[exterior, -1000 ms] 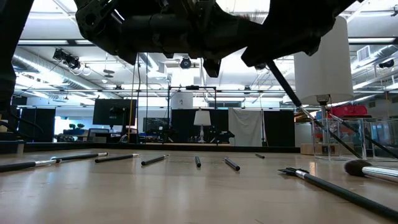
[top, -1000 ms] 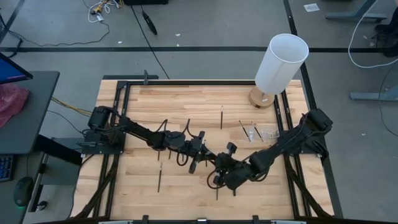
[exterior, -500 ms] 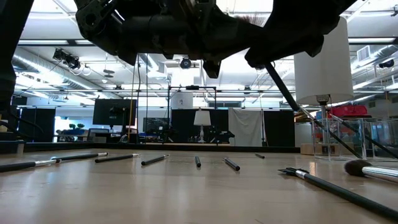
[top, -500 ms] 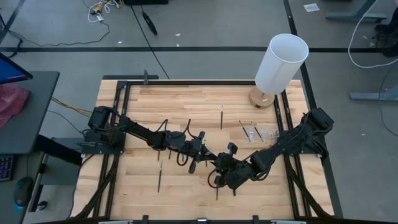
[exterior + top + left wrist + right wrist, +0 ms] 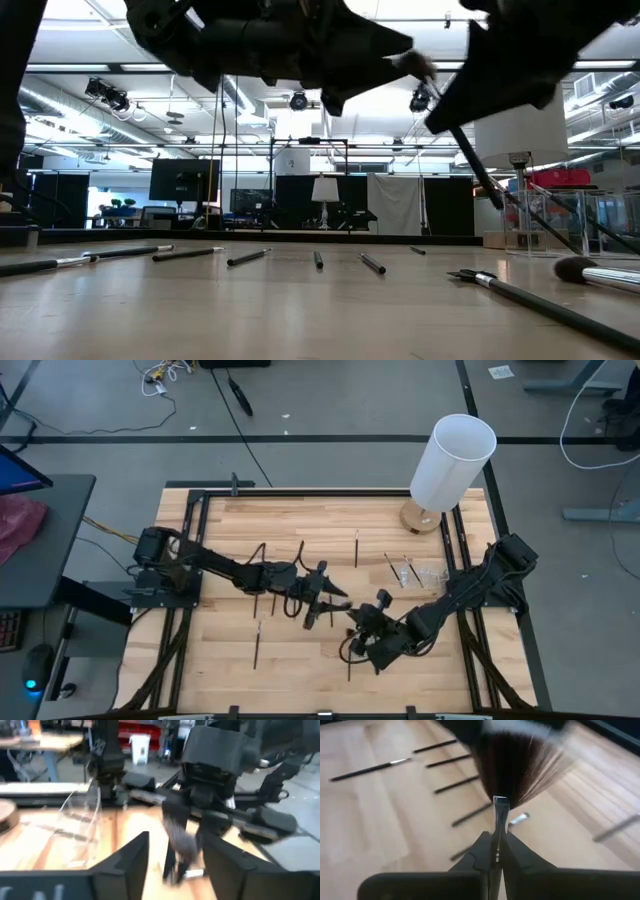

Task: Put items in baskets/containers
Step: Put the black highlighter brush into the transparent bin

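A dark fan brush point(image 5: 519, 766) with a silver ferrule is held above the middle of the table, with my right gripper point(image 5: 495, 845) point(image 5: 362, 622) shut on it. My left gripper point(image 5: 175, 865) point(image 5: 335, 598) faces it from the left, open. Its fingers stand on either side of the brush's bristles point(image 5: 181, 839) without touching them. Several other brushes point(image 5: 257, 645) point(image 5: 356, 547) lie flat on the wooden table point(image 5: 230, 525). The clear holder point(image 5: 422, 573) point(image 5: 82, 815) stands at the right, about midway between the far and near edges. My right gripper pinches the brush between its two fingers at the silver ferrule point(image 5: 499, 806), just behind the bristles. The fingers come slanting down from the table's right. The brush is lifted clear of the table, and its handle point(image 5: 478, 165) slants down below the gripper.
A tall white cylinder point(image 5: 452, 460) on a round wooden base stands at the far right corner, behind the holder. Loose brushes point(image 5: 190, 253) point(image 5: 540, 300) lie scattered across the table's middle and near part. A black frame point(image 5: 185, 550) runs along the table's sides.
My left gripper has opened, let go of the brush and drawn back a little toward the far edge and up. My right gripper has turned about its own line and shifted slightly toward the right, now carrying the brush alone.
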